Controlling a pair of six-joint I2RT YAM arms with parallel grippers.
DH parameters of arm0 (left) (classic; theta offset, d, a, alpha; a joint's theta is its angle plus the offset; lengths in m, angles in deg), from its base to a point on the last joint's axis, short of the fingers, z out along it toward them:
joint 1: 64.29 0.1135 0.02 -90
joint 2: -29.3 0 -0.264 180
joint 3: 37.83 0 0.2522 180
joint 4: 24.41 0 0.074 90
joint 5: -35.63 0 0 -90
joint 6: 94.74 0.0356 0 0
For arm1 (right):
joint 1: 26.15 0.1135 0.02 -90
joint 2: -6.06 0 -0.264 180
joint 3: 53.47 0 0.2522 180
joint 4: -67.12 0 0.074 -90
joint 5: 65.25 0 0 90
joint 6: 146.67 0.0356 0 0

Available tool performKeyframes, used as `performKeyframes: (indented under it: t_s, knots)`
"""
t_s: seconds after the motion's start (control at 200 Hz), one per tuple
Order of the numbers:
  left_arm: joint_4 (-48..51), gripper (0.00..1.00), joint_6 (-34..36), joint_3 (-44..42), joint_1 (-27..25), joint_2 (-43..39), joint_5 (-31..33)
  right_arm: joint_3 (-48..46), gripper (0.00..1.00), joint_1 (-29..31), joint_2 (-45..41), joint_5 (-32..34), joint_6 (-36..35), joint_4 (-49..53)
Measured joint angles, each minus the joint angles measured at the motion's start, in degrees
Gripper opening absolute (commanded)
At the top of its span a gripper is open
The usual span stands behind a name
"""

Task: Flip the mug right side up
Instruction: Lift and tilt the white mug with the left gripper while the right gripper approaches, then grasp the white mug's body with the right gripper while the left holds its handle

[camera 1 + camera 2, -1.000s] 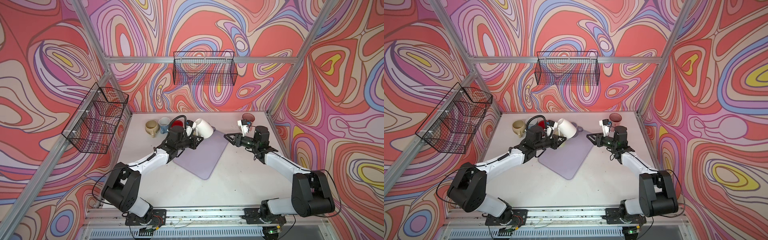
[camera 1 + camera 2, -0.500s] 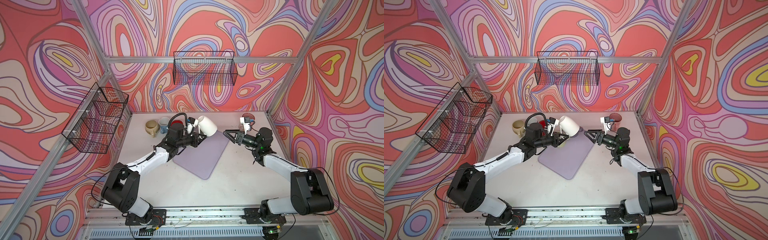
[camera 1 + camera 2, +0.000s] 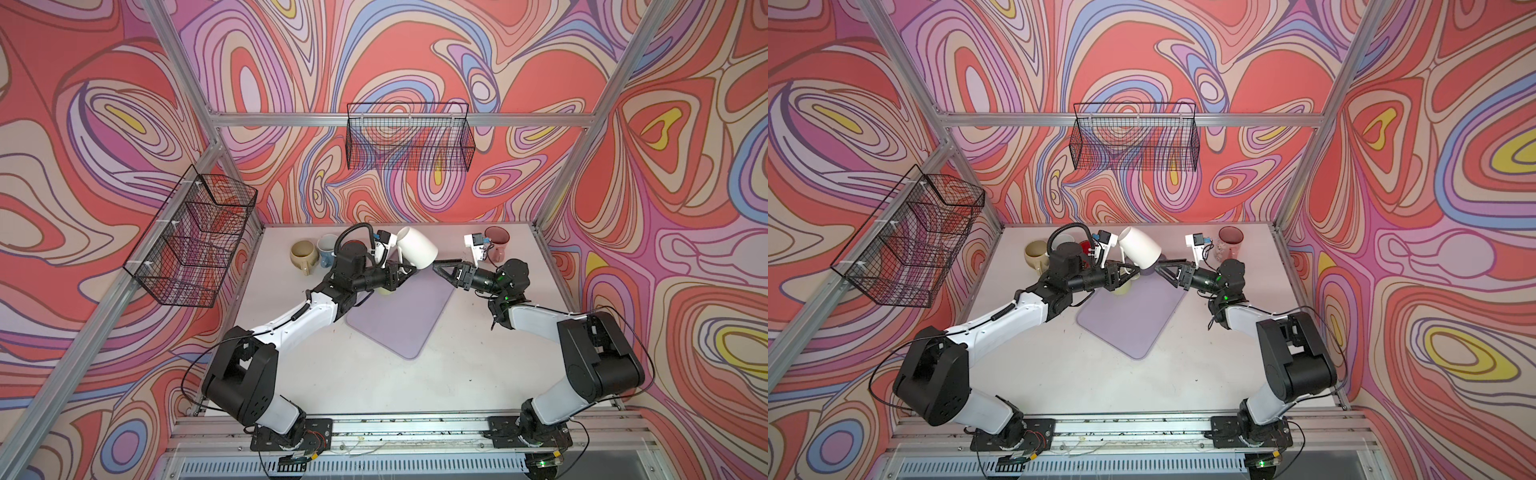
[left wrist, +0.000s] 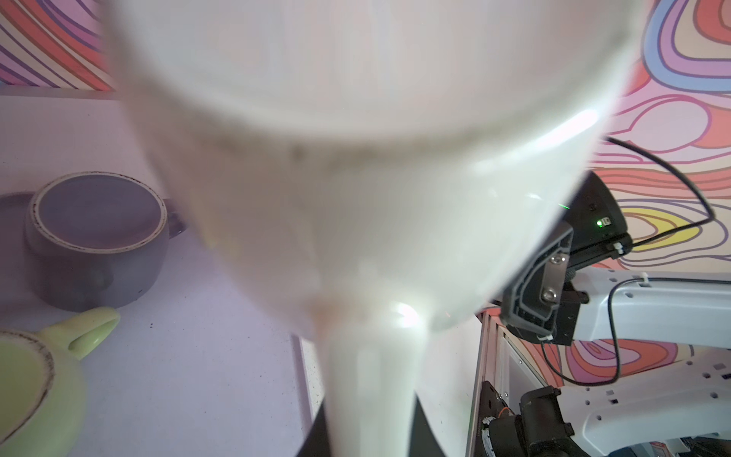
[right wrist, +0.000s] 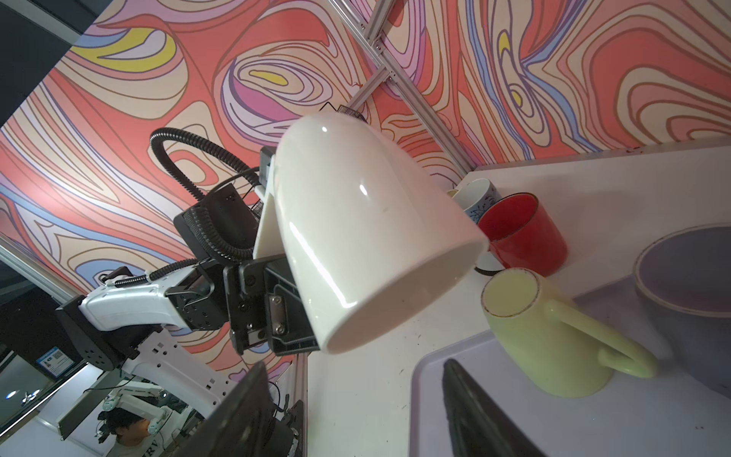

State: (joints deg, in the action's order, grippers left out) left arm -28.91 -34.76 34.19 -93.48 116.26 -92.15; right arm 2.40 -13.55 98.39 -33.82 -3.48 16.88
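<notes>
A white mug (image 3: 417, 249) hangs in the air over the back of the table in both top views. It is tilted, base up and back, mouth (image 5: 403, 300) facing down toward the right arm. My left gripper (image 3: 409, 271) is shut on its handle (image 4: 368, 376), and the mug body (image 4: 356, 158) fills the left wrist view. My right gripper (image 3: 440, 268) is open just short of the mug's rim. Its two dark fingers (image 5: 474, 415) stand wide apart with nothing between them.
A lilac mat (image 3: 399, 324) lies mid-table with a yellow-green mug (image 5: 546, 336) and a grey-purple mug (image 4: 99, 237) at its back end. Red (image 5: 522, 233), blue-white (image 3: 328, 249) and beige (image 3: 303, 253) mugs stand back left, a pink mug (image 3: 496, 243) back right. Wire baskets (image 3: 409, 141) hang on the walls.
My right gripper has reached left toward the mug's rim and its jaws have opened wider. The left gripper has lifted the white mug slightly up and to the right.
</notes>
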Motion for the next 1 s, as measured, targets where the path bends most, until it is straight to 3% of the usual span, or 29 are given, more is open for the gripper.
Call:
performKeyframes:
  t_s: [0.29,0.701,1.001]
  knots:
    - [-0.24,0.0,-1.31,0.0,-0.52,0.0,-0.68,4.61,0.6,2.58,3.89,0.11,3.96,-7.85]
    - [-3.26,0.0,-3.34,-0.02,-1.53,0.02,-1.25,8.2,0.57,4.7,8.35,0.68,9.99,-17.66]
    - [-5.99,0.0,-5.09,-0.02,-1.62,0.42,-1.38,8.79,0.41,5.07,8.35,1.75,11.13,-19.15]
